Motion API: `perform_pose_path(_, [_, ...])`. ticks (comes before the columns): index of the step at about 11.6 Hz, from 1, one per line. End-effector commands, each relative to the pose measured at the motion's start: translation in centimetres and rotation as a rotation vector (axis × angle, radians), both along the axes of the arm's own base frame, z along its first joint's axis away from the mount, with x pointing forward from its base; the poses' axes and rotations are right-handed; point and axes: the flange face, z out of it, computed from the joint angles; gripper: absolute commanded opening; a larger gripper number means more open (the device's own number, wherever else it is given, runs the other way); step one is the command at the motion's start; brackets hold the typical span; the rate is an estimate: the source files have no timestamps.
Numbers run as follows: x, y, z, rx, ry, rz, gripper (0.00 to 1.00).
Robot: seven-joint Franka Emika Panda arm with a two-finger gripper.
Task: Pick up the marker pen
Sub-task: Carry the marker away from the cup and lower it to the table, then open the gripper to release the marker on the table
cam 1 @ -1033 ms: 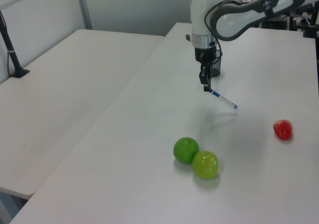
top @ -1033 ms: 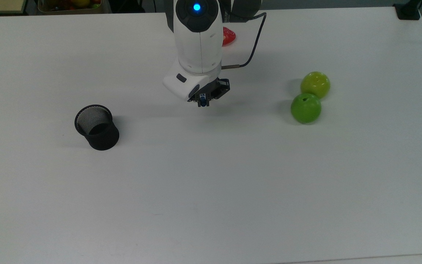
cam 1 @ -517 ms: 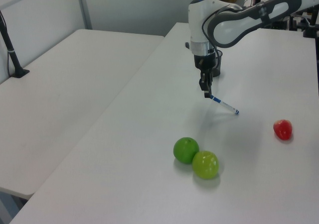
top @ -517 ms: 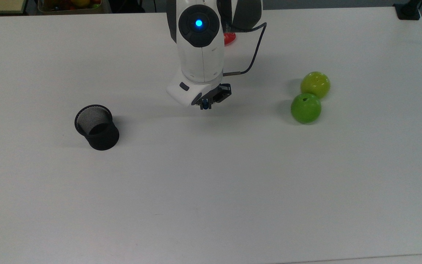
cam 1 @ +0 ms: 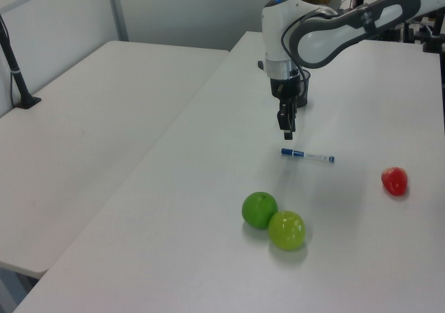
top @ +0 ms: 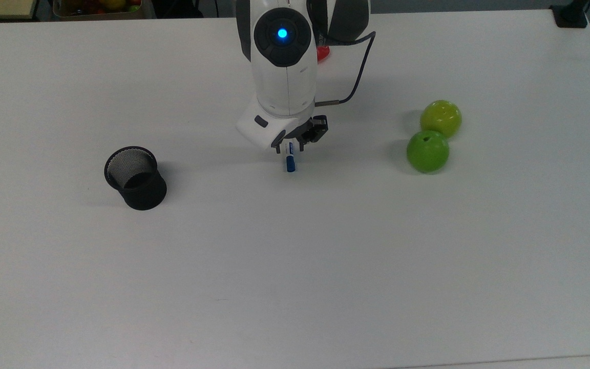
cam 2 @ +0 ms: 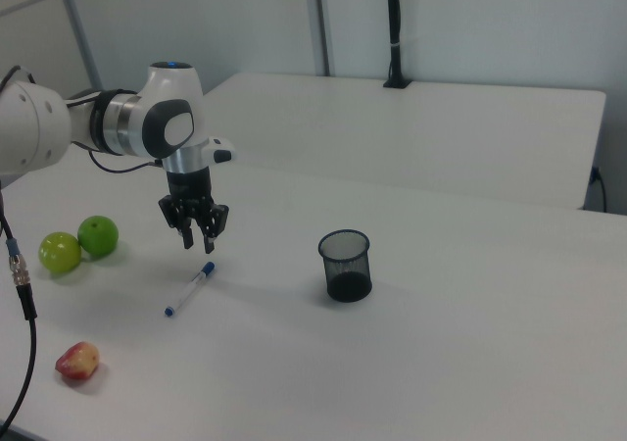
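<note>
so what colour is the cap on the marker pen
Blue, on a white barrel; the marker pen shows its cap best in the top view.

The arm (top: 285, 77) is clad in smooth white shells with rounded edges, broken by dark grey bands at the joints. In the top view its last white segment carries a round black cap with a small blue light glowing at the centre. Below that sits a white wedge-shaped flange with two small dark oval insets. The tool (top: 290, 146) is black, a compact angular block ending in short dark fingers (cam 2: 185, 236) (two prongs seem to show in the right view). A thin black cable (top: 359, 66) loops out from the upper arm and ends in a slim metal plug at the wrist.
</note>
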Motion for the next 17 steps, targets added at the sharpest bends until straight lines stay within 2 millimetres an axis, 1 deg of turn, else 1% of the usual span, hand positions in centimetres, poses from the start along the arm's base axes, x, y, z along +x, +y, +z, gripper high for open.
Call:
perform_pose_path(1, [-0.2,0.5,0.1,0.000,0.004,-0.004,1.00])
perform_pose_path(5, [-0.2,0.4,0.1,-0.003,0.003,-0.003,1.00])
perform_pose_path(7, [-0.1,0.4,0.9,-0.004,-0.008,0.000,1.00])
perform_pose_path(8, [0.0,0.3,2.3,-0.010,-0.030,0.003,1.00])
perform_pose_path(10, [-0.3,-0.4,5.9,-0.055,-0.088,0.022,1.00])
perform_pose_path(11, [-0.9,-1.1,7.6,-0.090,-0.090,0.029,1.00])
perform_pose_path(12, [-1.3,-1.7,8.9,-0.102,-0.089,0.022,1.00])
perform_pose_path(13, [-2.1,-2.3,11.4,-0.103,-0.104,0.014,1.00])
perform_pose_path(14, [-2.7,-2.8,12.8,-0.106,-0.109,0.004,1.00])
perform_pose_path(15, [-3.6,-4.3,15.1,-0.114,-0.110,-0.012,1.00])
perform_pose_path(16, [-4.1,-5.2,16.5,-0.114,-0.115,-0.029,1.00])
perform_pose_path(17, [-5.1,-6.0,18.6,-0.112,-0.127,-0.044,1.00])
